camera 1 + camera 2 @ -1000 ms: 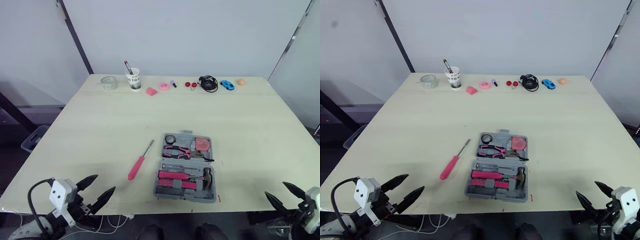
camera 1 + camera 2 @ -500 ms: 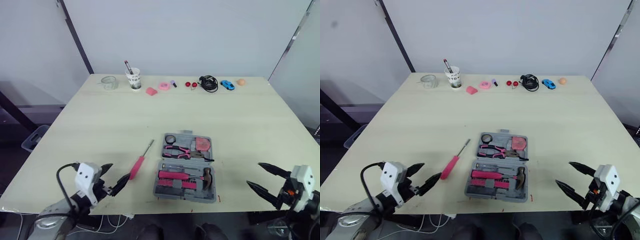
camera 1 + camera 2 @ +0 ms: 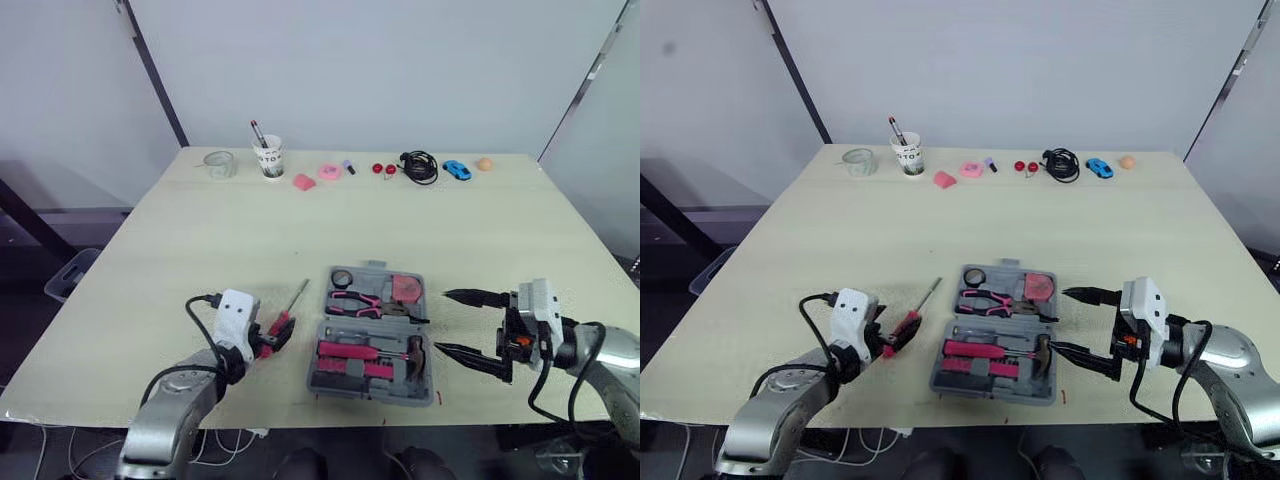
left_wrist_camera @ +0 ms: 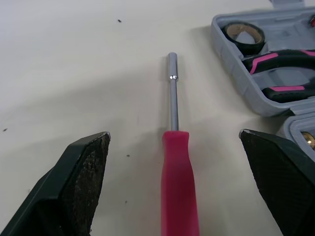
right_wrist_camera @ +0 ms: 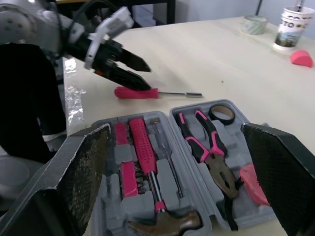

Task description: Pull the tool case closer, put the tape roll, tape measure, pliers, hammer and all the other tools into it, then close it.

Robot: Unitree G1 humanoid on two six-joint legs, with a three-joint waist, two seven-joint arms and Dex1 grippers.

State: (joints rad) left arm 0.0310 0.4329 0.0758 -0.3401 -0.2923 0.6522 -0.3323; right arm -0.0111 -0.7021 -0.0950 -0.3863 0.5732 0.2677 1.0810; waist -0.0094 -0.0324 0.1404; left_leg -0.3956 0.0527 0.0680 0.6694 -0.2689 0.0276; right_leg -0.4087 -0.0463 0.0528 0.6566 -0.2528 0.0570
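Jaws on the left arm are spread wide, with the pink handle of the screwdriver (image 4: 179,187) between them and touching neither finger. It lies on the surface (image 3: 200,240) just left of the open tool case (image 3: 992,392). The case holds the tape roll (image 3: 342,278), pliers (image 3: 365,303), tape measure (image 3: 405,290) and hammer (image 3: 385,350). On the right arm the jaws also gape, empty, beside the case's right edge.

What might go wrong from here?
The screwdriver lies between the open fingers of the left gripper; an off-centre close could roll its round handle away. The right gripper, also open, points at the tool case from close by and might shove it sideways.
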